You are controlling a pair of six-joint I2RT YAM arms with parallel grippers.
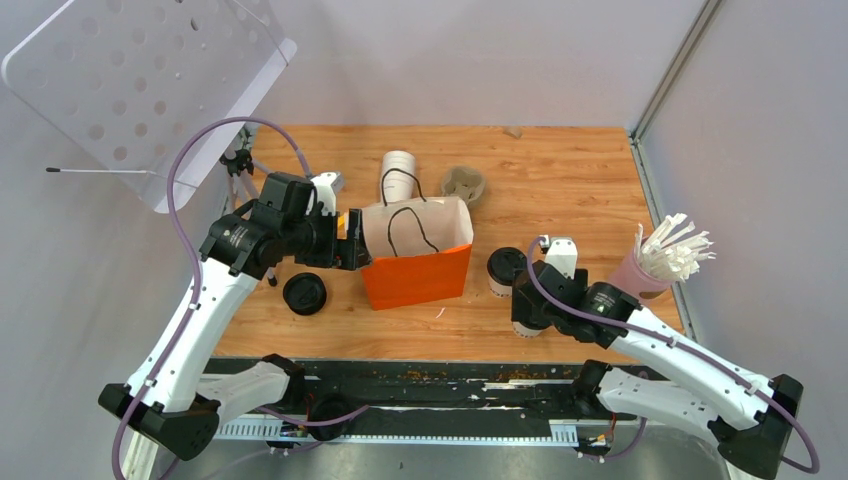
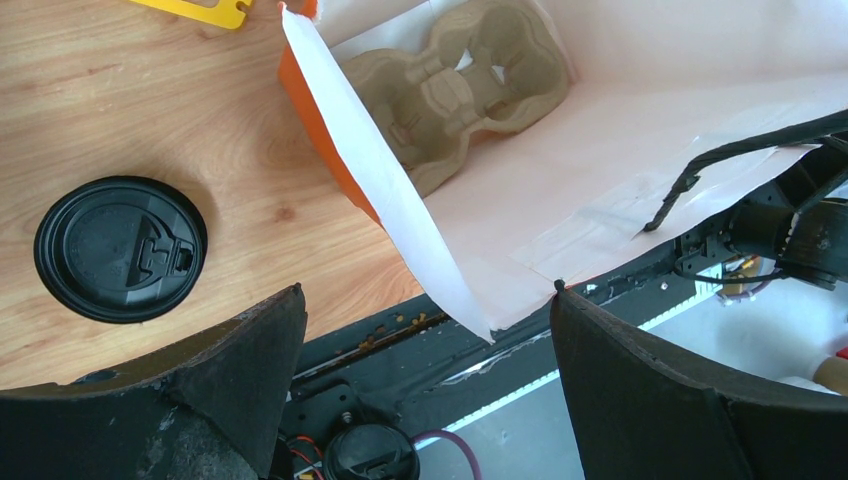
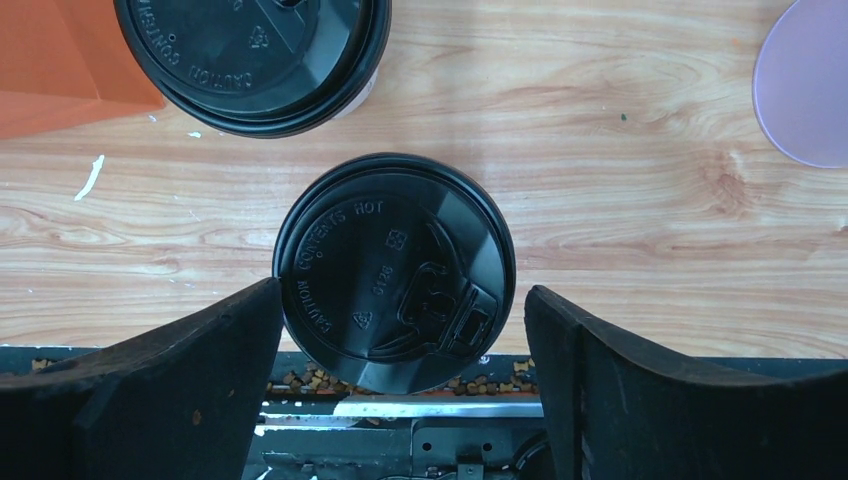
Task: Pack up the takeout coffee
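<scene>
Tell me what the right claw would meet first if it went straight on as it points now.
Probably the coffee cup's black lid directly ahead. The open right claw straddles it, so the fingers may pass beside it; depth is unclear.

The wooden worktop [image 1: 560,170] carries an open orange paper bag [image 1: 420,278] in the middle, a loose black lid [image 1: 304,294] left of it, the takeout coffee [image 3: 395,270] near the front edge, a second lidded cup [image 1: 505,268] just behind it, a pink cup [image 1: 632,275] at the right and white cups [image 1: 397,170] behind the bag.
</scene>
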